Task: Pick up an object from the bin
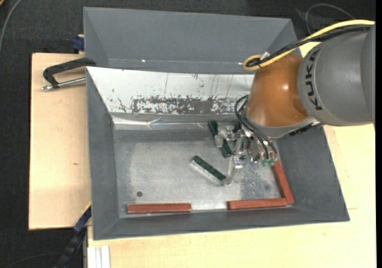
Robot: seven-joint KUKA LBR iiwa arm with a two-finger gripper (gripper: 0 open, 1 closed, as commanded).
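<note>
Dark green flat bar (208, 168) lay tilted on the bin floor, centre-right, just left of the gripper (237, 162). Gripper sat low by the bar's right end. Couldn't tell if it was open or closed, or touching the bar. My read: nothing lifted, pick not done. Bin (149, 159) floor mostly bare. Red-brown strips (158, 207) along front edge and right corner, small dark speck (139, 194) front-left.
</note>
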